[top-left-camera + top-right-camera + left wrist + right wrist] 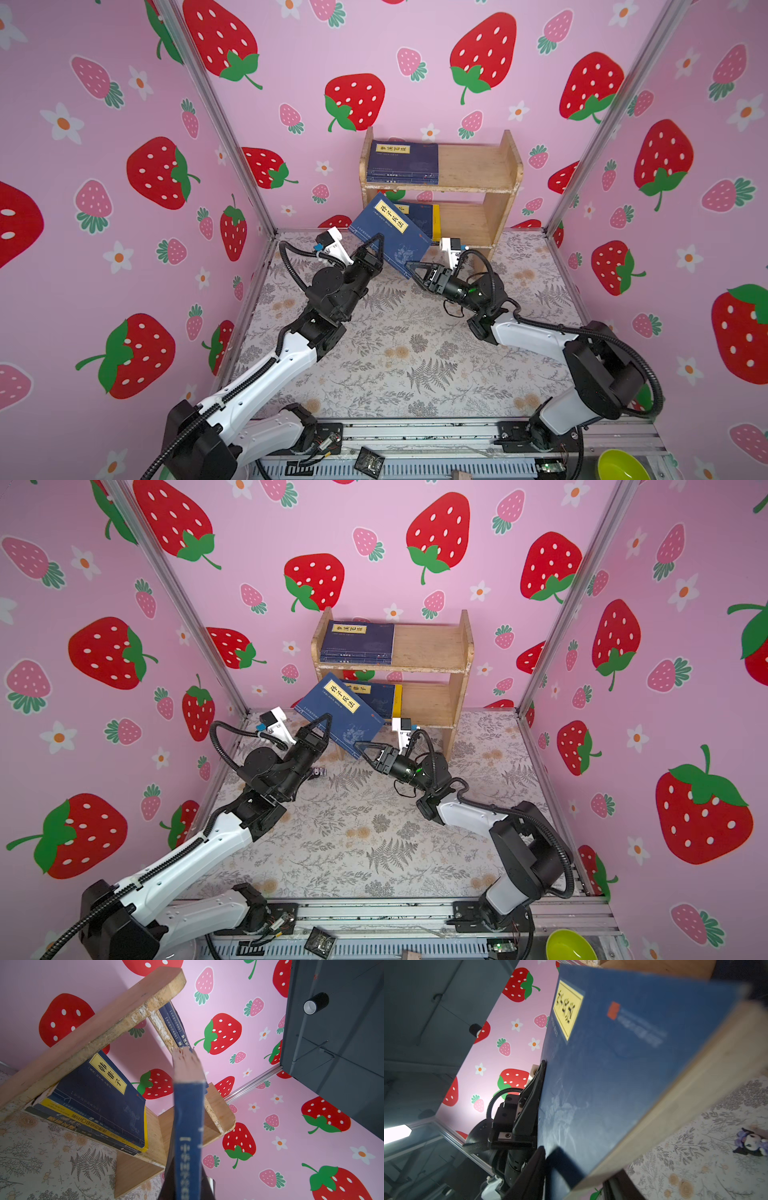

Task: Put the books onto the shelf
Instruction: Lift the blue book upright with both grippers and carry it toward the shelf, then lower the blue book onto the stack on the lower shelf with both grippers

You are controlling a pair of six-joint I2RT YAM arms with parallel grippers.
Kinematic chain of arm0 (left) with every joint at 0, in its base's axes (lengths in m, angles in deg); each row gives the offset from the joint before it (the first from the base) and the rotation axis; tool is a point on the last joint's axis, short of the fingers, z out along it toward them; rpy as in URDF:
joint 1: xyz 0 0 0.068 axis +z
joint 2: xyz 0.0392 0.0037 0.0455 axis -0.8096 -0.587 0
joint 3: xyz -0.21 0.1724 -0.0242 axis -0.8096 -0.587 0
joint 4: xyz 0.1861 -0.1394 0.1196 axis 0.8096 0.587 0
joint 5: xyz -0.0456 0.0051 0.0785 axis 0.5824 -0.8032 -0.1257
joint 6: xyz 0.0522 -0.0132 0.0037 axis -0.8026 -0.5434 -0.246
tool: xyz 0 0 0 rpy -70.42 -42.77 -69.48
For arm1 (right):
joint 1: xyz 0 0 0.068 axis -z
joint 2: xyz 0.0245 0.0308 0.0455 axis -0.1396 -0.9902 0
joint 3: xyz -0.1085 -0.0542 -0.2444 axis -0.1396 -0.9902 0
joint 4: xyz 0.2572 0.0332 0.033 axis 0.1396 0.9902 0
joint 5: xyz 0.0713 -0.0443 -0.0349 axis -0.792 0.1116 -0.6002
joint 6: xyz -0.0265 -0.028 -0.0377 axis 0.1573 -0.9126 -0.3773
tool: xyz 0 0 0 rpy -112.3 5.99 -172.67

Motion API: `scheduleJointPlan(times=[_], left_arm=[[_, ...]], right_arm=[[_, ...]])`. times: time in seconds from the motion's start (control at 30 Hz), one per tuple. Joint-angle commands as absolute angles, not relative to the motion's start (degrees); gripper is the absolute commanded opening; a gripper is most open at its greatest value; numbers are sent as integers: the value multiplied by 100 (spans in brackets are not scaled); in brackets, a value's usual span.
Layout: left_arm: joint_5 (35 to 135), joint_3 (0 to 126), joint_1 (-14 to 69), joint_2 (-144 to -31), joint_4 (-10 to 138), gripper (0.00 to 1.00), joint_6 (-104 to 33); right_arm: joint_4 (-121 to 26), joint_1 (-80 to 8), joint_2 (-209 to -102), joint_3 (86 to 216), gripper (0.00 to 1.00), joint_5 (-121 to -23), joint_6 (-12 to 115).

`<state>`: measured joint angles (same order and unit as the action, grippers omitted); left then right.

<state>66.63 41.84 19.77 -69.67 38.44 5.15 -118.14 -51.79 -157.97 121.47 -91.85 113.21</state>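
Claws first: your left claw [379, 239] is clenched on the blue book [395, 232], pinching its spine edge. Your right claw [411, 266] has its jaws on both sides of the book's low corner; you cannot tell if it squeezes. The book hangs tilted in the air, just in front of the lower board of the shelf [473, 168].

Pink strawberry-and-flower walls [291, 62] behind and beside the left tool [379, 237] and right tool [410, 264]; aluminium corner posts [222, 124] between panels; grey fern-patterned surface [415, 353] beneath both.
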Motion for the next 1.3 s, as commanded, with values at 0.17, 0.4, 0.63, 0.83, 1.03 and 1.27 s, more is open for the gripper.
scheduleJointPlan(times=[0.17,0.4,0.63,0.83,1.03,1.27], left_arm=[[7001,4359,1951,-7086,3631,0,436],[7615,4601,2016,-7060,4481,53,-266],[9124,5021,2783,-6978,5804,76,-813],[10630,5134,3732,-7221,5773,77,-452],[11794,5577,3837,-7828,5270,75,-218],[12040,5751,3688,-8158,5057,72,-155]], right_arm=[[-11828,-5179,-15439,11998,25,-8632,11285],[-11440,-4796,-14973,11783,19,-8649,11185],[-10335,-4033,-14183,11642,13,-9407,10722],[-9177,-3522,-13525,11771,13,-10025,10248],[-8942,-3259,-13308,11713,13,-10267,10377],[-9194,-3235,-13452,11699,13,-10440,10605]])
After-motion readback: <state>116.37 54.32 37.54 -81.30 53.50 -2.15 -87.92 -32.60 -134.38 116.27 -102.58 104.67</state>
